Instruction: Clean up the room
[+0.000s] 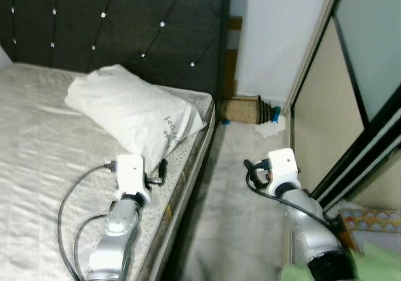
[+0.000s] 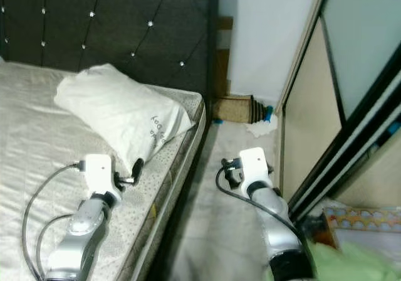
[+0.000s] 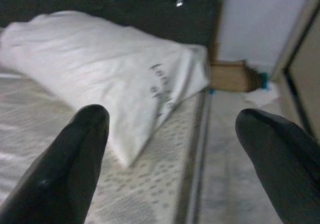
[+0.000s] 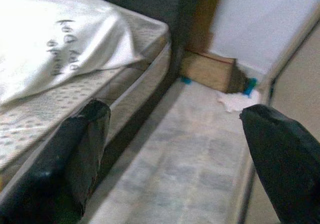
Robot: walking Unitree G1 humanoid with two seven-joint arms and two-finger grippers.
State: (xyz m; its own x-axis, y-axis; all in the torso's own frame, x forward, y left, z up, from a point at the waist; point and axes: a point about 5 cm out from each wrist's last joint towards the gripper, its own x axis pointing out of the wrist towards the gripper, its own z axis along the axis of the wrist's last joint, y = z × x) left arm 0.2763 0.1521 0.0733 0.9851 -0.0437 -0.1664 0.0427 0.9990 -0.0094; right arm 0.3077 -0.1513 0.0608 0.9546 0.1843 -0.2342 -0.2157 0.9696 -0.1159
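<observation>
Bedroom, white pillow [image 1: 131, 111] with unreadable dark lettering on mattress [image 1: 37, 162], left gripper [image 3: 175, 154] and right gripper [image 4: 180, 154] spread.

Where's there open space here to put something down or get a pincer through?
The mattress is bare to the left of the pillow, under the left pincer. The floor strip between the bed edge and the sliding wardrobe door is bare below the right pincer. Its far end is crowded: a brown cardboard box and white crumpled scrap against the wall.

Illegible dark lettering on pillow [image 1: 135, 111].
</observation>
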